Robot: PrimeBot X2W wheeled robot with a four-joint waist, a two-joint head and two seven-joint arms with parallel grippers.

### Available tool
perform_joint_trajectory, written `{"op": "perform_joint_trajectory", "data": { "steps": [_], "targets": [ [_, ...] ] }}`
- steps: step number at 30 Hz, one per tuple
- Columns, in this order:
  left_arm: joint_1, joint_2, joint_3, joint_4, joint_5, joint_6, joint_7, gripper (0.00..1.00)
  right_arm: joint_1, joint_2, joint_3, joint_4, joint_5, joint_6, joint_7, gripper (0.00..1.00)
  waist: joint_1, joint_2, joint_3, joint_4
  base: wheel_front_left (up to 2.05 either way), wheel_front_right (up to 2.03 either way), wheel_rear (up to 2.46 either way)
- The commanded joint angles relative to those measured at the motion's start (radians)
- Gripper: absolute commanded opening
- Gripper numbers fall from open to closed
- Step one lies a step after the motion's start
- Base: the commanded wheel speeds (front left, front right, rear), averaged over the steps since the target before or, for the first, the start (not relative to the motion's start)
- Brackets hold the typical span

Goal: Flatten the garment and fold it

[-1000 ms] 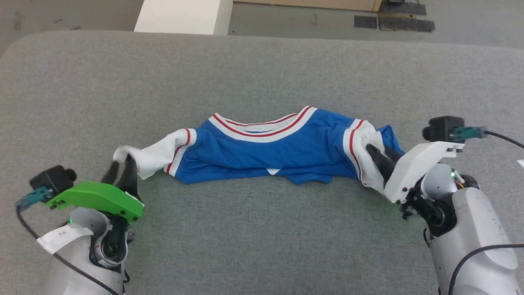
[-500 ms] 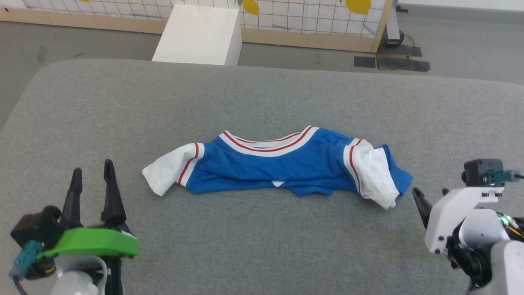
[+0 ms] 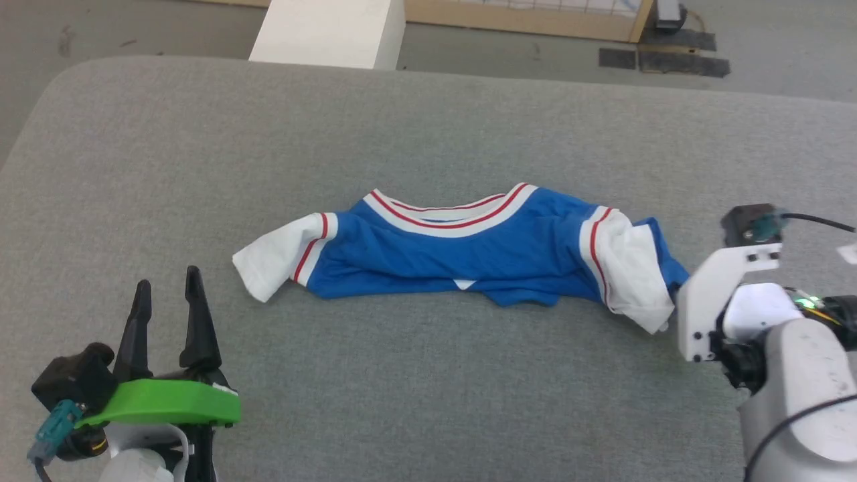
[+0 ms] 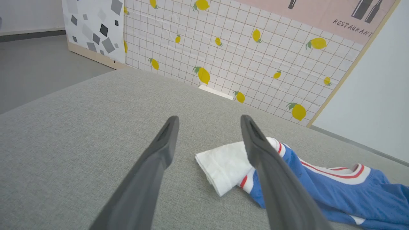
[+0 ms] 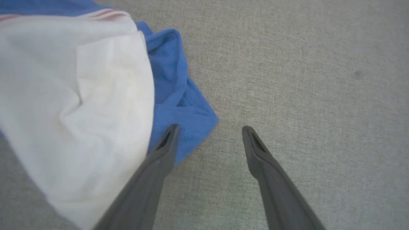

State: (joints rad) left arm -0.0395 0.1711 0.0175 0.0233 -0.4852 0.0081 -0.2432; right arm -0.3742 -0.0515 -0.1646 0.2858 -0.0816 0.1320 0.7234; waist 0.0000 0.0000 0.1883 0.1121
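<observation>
The blue jersey T-shirt (image 3: 462,258) lies bunched in a left-to-right band at the middle of the grey fabric tabletop (image 3: 428,127), with its red-striped white collar (image 3: 448,214) on the far side. The left gripper (image 3: 167,278) stands near and to the left of the shirt's left white sleeve (image 3: 271,264), its fingers spread wide, empty and apart from the cloth. The right gripper (image 5: 210,127) hangs just beside the crumpled right white sleeve (image 3: 629,278), its fingers likewise spread and empty. I cannot tell whether one finger touches the blue hem corner (image 5: 182,111).

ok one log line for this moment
garment: bunched on table, unheld | left gripper: open, clear of it | right gripper: open, near garment edge
</observation>
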Motion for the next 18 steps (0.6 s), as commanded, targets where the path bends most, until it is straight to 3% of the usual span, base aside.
{"op": "perform_joint_trajectory", "data": {
  "steps": [1, 6, 7, 8, 13, 18],
  "targets": [
    [-0.021, 0.005, 0.002, 0.006, -0.012, -0.006, -0.003, 1.0, -0.015, 0.001, 0.014, 0.027, -0.013, -0.001, 0.007, 1.0, 0.0, 0.0, 0.018, 0.017, 0.0, 0.0, 0.0],
    [-0.035, 0.008, 0.006, 0.023, -0.021, -0.011, -0.004, 1.0, -0.029, 0.001, 0.048, 0.119, -0.019, -0.001, 0.043, 1.0, 0.0, 0.0, 0.029, 0.019, 0.0, 0.0, 0.0],
    [-0.037, 0.008, 0.006, 0.026, -0.022, -0.012, -0.005, 1.0, -0.032, 0.001, 0.047, 0.124, -0.008, -0.001, 0.044, 0.25, 0.0, 0.0, 0.03, 0.017, 0.0, 0.0, 0.0],
    [-0.038, 0.008, 0.005, 0.028, -0.022, -0.014, -0.005, 1.0, -0.035, 0.001, 0.048, 0.125, 0.005, -0.001, 0.04, 0.0, 0.0, 0.0, 0.029, 0.015, 0.0, 0.0, 0.0],
    [-0.042, 0.004, 0.0, 0.038, -0.024, -0.018, -0.008, 1.0, -0.012, 0.001, 0.001, 0.066, 0.125, -0.001, 0.012, 0.0, 0.0, 0.0, 0.009, -0.002, 0.0, 0.0, 0.0],
    [-0.029, -0.001, -0.005, 0.041, -0.023, -0.015, -0.009, 1.0, 0.133, 0.001, -0.067, -0.123, 0.218, -0.001, 0.057, 0.0, 0.0, 0.0, -0.021, -0.028, 0.0, 0.0, 0.0]
  ]
}}
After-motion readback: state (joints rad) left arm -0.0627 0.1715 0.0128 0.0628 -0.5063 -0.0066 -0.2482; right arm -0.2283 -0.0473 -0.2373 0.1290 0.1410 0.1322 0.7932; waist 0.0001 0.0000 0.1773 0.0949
